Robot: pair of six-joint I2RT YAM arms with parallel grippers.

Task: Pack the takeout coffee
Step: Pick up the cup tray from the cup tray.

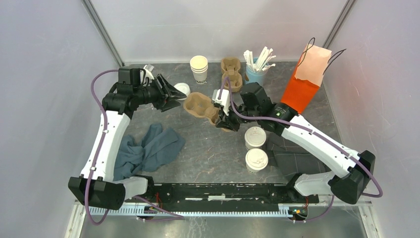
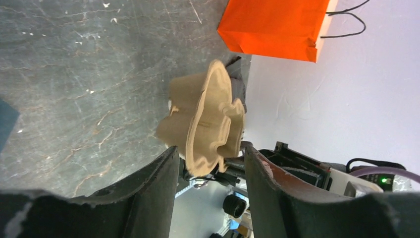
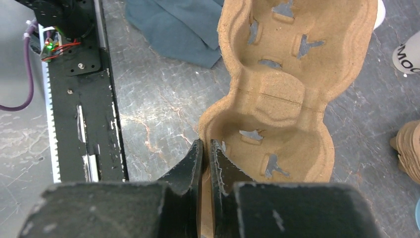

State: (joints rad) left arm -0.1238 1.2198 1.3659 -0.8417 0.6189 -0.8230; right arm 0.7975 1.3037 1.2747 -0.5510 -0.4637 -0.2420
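Observation:
Two takeout coffee cups with white sip lids stand upright on the table, one (image 1: 255, 137) just behind the other (image 1: 256, 159), near my right arm. A brown pulp two-cup carrier (image 1: 199, 105) hangs tilted between the arms. My right gripper (image 1: 221, 119) is shut on the rim of the carrier (image 3: 282, 94), one finger inside the near cup well and one outside, as the right wrist view (image 3: 206, 144) shows. My left gripper (image 2: 210, 148) has its jaws apart on either side of the far end of the carrier (image 2: 205, 119), with gaps on both sides.
An orange paper bag (image 1: 301, 89) stands open at the back right. At the back are a stack of lidless cups (image 1: 199, 68), spare carriers (image 1: 231, 72), a blue cup of stirrers (image 1: 255, 69) and white lids (image 1: 182, 89). A blue cloth (image 1: 148, 148) lies front left, a dark cloth (image 1: 292, 153) front right.

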